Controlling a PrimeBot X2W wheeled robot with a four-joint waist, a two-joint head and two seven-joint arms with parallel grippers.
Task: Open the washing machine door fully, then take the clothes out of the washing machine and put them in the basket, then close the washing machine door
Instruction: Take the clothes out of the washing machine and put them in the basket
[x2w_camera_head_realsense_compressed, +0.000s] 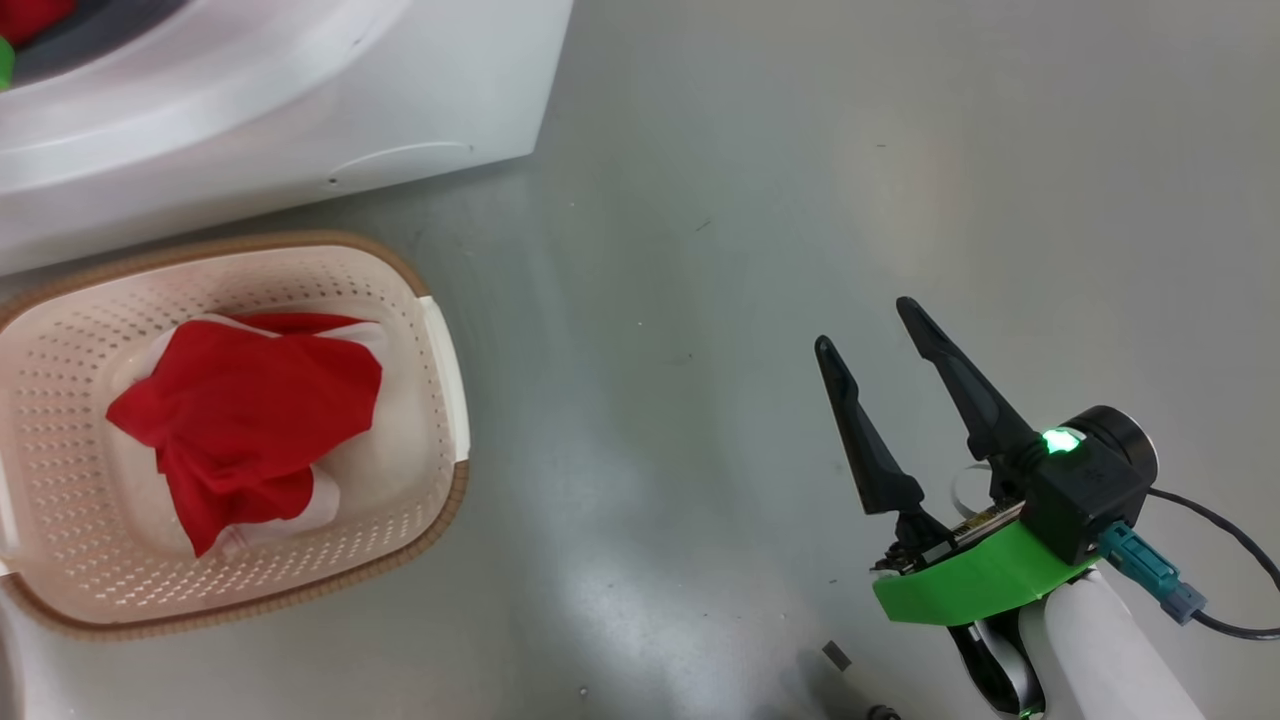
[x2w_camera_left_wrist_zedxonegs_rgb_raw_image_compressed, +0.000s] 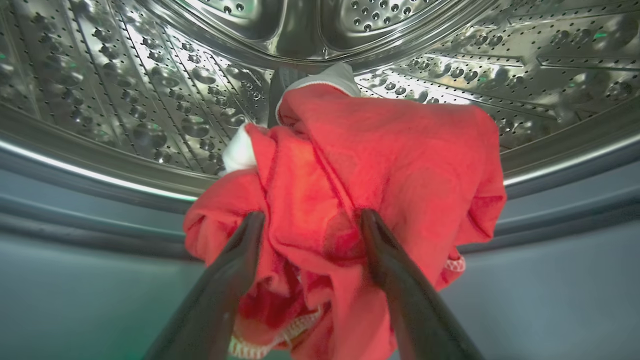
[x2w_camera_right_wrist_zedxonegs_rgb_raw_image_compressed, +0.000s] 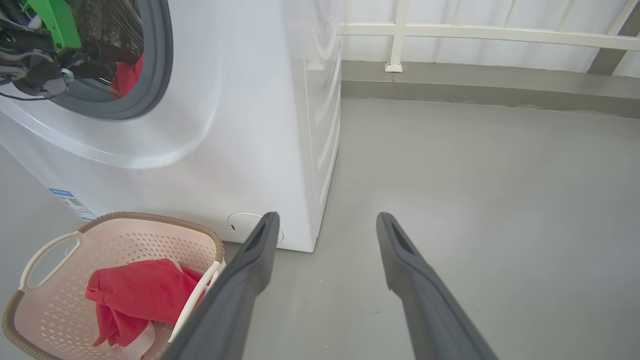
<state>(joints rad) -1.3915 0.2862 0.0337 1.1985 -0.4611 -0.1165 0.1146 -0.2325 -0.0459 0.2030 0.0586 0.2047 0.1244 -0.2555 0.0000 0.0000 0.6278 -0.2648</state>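
We see the washing machine (x2w_camera_right_wrist_zedxonegs_rgb_raw_image_compressed: 260, 125), a smooth white box at far left. Its dimpled steel drum (x2w_camera_left_wrist_zedxonegs_rgb_raw_image_compressed: 150, 100) holds a crumpled red garment (x2w_camera_left_wrist_zedxonegs_rgb_raw_image_compressed: 400, 165) (white trim showing). The perforated cream basket (x2w_camera_head_realsense_compressed: 60, 420), on the grey floor (x2w_camera_head_realsense_compressed: 700, 200) nearer us, holds another red cloth (x2w_camera_head_realsense_compressed: 240, 420). Our left gripper (x2w_camera_left_wrist_zedxonegs_rgb_raw_image_compressed: 311, 215) is at the drum's garment, jaws wide apart. The right gripper (x2w_camera_head_realsense_compressed: 864, 321) hovers over bare floor, spread and empty.

The right tool (x2w_camera_head_realsense_compressed: 864, 322) has long black fingers (x2w_camera_head_realsense_compressed: 868, 445), a green bracket (x2w_camera_head_realsense_compressed: 960, 585), a teal plug (x2w_camera_head_realsense_compressed: 1140, 565) and a white forearm (x2w_camera_head_realsense_compressed: 1100, 650).
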